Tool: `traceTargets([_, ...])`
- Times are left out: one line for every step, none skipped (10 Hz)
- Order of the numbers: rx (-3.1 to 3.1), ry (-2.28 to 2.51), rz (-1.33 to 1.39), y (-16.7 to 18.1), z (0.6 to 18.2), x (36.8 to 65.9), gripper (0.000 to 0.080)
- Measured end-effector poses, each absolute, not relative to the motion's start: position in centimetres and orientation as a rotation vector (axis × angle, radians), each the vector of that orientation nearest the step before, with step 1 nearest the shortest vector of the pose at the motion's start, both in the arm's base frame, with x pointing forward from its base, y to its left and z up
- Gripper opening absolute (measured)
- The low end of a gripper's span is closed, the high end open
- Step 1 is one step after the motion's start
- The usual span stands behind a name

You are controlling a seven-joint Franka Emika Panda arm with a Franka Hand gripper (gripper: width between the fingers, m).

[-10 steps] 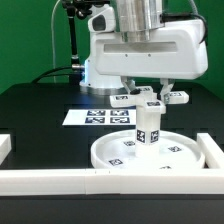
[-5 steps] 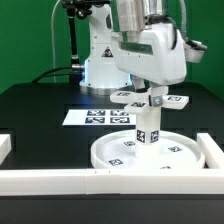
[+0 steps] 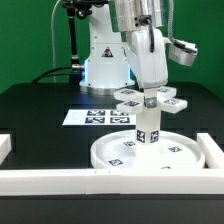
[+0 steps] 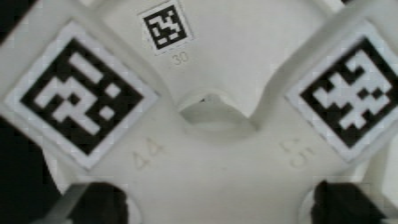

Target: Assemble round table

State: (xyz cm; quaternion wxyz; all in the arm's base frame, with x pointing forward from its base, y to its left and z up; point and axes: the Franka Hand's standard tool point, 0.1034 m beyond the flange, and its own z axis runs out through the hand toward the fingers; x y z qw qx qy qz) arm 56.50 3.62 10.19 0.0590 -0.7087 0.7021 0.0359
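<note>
White cross base (image 3: 150,99) — tagged lobes — sits atop upright leg (image 3: 147,126) on disc (image 3: 150,152); end effector (image 3: 150,92) clamps the base.

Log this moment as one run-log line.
stage: cross base atop leg | leg: upright on round disc | fingers: at base, grip unclear

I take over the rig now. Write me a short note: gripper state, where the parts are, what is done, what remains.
Gripper: closed on the cross base, holding it on top of the leg.
Leg: upright on the round disc, which lies flat against the white rails.
Done: leg stands on disc, base placed on leg.
Left: whether the base is fully fastened cannot be told; check, then release.
</note>
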Motion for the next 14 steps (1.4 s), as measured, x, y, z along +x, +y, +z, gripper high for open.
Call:
traceTargets([-2.156,2.117,0.109,3.6,10.2,56.5,0.0610])
traceTargets([-2.225,2.034,0.115,3.7,10.9,56.5,0.0639])
traceTargets([-2.243,2.002,0.123,3.9,11.8,56.5,0.0639])
traceTargets([-2.247,1.981,0.130,4.1,12.9,56.6,0.0647])
traceTargets([-2.262,1.950,0.124,4.2,13.5,56.8,0.0649])
traceTargets([-2.280,1.935,0.123,4.1,13.1,56.7,0.0649])
traceTargets([-2.282,1.934,0.124,4.2,13.1,56.7,0.0649])
traceTargets([-2.286,1.930,0.124,4.2,13.1,56.7,0.0649])
traceTargets([-2.380,1.816,0.112,4.1,13.0,56.7,0.0649])
traceTargets([-2.551,1.599,0.092,4.1,13.0,56.5,0.0649])
traceTargets([-2.733,1.330,0.070,4.1,13.2,56.6,0.0649])
traceTargets([-2.834,1.112,0.061,4.3,13.1,56.5,0.0649])
traceTargets([-2.892,0.947,0.075,4.4,13.0,56.2,0.0649])
traceTargets([-2.924,0.831,0.066,4.6,13.1,56.2,0.0649])
